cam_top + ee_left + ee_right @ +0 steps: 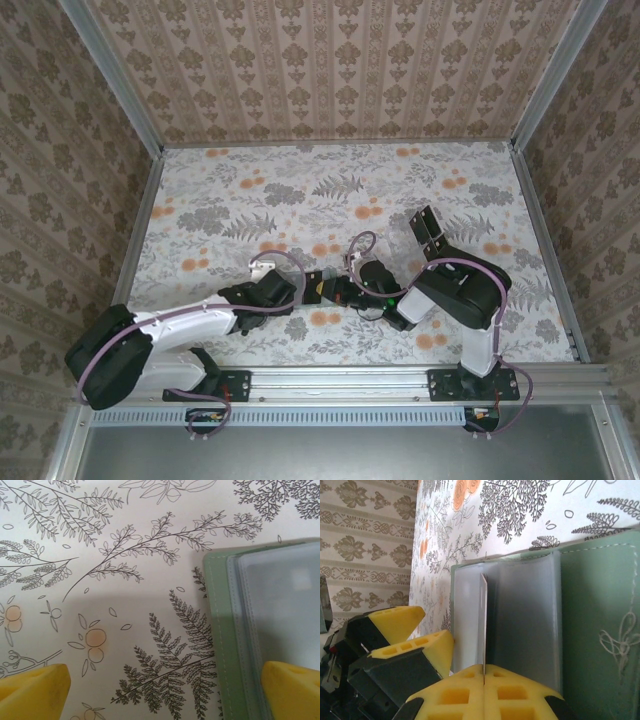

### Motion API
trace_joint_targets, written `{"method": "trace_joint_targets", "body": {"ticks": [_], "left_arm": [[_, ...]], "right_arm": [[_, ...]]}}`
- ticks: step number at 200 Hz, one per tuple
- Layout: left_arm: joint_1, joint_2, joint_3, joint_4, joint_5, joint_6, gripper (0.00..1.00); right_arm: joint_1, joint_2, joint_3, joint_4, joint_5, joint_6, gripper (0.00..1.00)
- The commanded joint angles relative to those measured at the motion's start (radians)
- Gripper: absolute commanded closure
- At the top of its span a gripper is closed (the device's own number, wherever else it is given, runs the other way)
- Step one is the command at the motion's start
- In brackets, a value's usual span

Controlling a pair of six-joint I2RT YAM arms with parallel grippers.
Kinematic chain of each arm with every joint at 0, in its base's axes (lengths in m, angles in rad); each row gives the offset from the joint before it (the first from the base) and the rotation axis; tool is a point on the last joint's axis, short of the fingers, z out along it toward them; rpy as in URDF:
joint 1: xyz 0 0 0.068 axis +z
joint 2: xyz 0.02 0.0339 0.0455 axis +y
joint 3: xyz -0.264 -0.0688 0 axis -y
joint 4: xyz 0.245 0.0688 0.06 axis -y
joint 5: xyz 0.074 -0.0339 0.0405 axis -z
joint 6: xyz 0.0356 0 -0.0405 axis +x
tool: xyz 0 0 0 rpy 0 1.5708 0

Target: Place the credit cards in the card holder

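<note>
Right gripper (484, 672): jaws fully shut, pinching a credit card (483, 620) by its near end. The card is seen edge-on, standing up and pointing toward 12 o'clock in the right wrist view.

Left gripper (162, 690): jaws wide open, holding nothing. In the right wrist view it sits at 8 o'clock from the card. One fingertip (292, 690) is over the holder's clear sleeves (280, 605); can't tell if it touches. The other is over bare table (125, 530).

Card holder (600, 605): sage green, lying open and flat on the table under both grippers, near the table's 6 o'clock side in the top view. The card's far edge hangs over the sleeve area beside the fold. Can't tell whether it is in a pocket or only above one.

Further out, at about 2 o'clock from the grippers, spare credit cards (430, 232) stand propped up, well apart from the holder.

Step, as I read it: inserting the held card, not yet seated.

Next move calls for:
- lining the card edge up with a sleeve mouth
- sliding it in flat
- the left jaws pinning or spreading the sleeve so the soft holder doesn't skid
</note>
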Motion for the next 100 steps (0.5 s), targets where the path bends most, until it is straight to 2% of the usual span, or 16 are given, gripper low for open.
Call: {"method": "trace_joint_targets", "body": {"ticks": [1, 41, 100], "left_arm": [[0.026, -0.043, 0.008, -0.042, -0.009, 0.008, 0.00], [0.073, -0.045, 0.021, -0.074, 0.004, -0.002, 0.00], [0.077, 0.038, 0.017, -0.050, 0.022, -0.016, 0.00]], "right_arm": [[0.004, 0.027, 0.009, -0.021, -0.039, 0.000, 1.00], [0.001, 0.037, 0.023, -0.039, -0.051, 0.001, 1.00], [0.002, 0.041, 0.024, -0.052, -0.054, 0.017, 1.00]]}}
